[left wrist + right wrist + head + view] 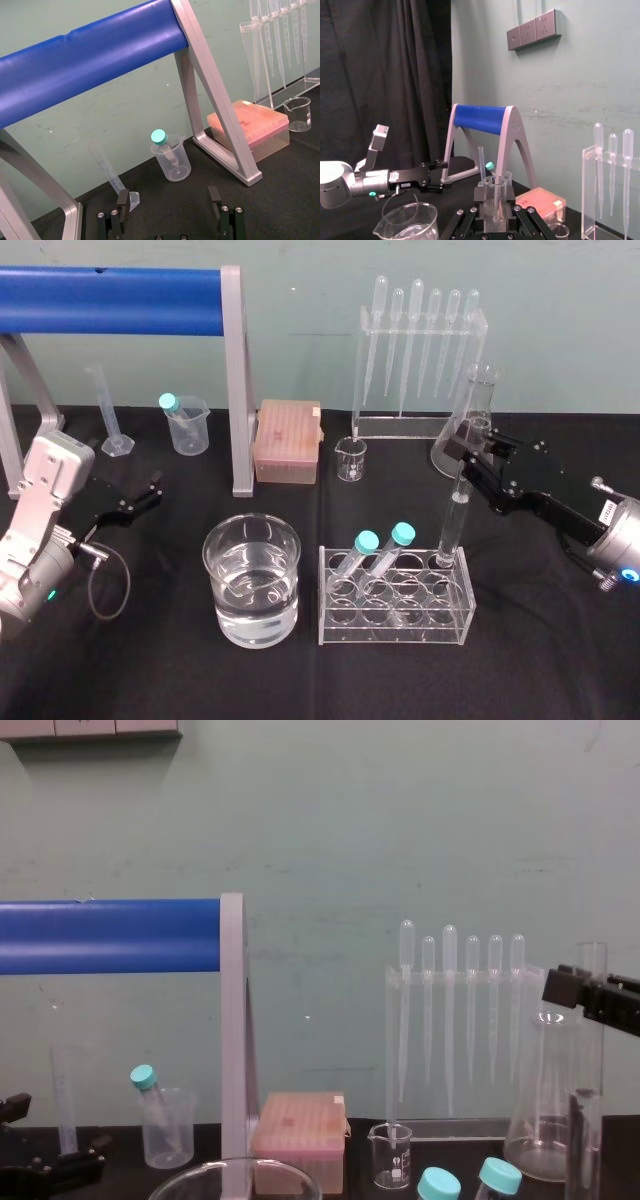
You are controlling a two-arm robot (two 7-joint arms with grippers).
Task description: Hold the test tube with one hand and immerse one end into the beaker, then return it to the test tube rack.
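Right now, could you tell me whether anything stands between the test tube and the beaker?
The test tube hangs over the rack's back right corner, with the right gripper at its top. Two teal-capped tubes lean in the rack between it and the beaker, so lifting above their caps seems wise. The left gripper idles open, far left.

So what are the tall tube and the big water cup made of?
The test tube looks like thin clear glass: see-through, shiny streaks along it. The beaker looks like thicker clear glass: bright reflections on its wall, though plastic isn't ruled out.
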